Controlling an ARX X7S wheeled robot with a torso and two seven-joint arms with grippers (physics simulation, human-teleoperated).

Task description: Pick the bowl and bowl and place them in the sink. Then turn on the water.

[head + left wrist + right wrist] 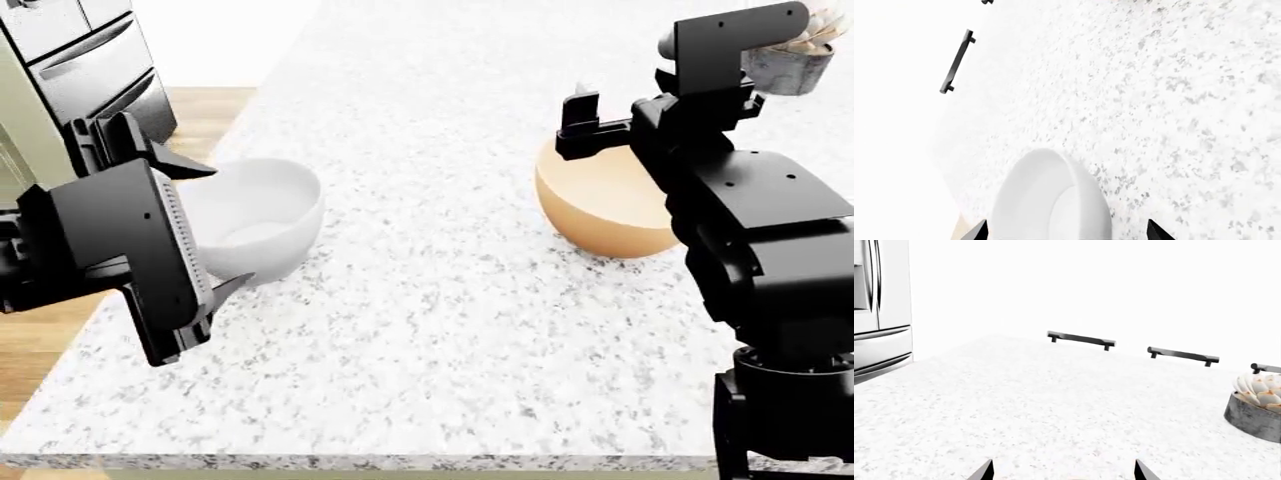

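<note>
A white speckled stone countertop (441,300) fills the scene, with a steel refrigerator (877,305) off at its far end and dark drawer handles (1081,339) on the white cabinetry beyond. The left gripper (1067,231) hangs right at the near rim of the glossy white bowl (260,225), its two dark fingertips (981,230) spread wide, one to each side of the bowl and not pressing on it. The right gripper (1062,471) sits just above the peach-tan bowl (607,205), its tips wide apart with nothing between them; the bowl lies directly under and partly behind that arm. Past the right gripper stands a small grey plant pot (1256,410) holding a pale succulent. The two bowls rest well apart on the counter
</note>
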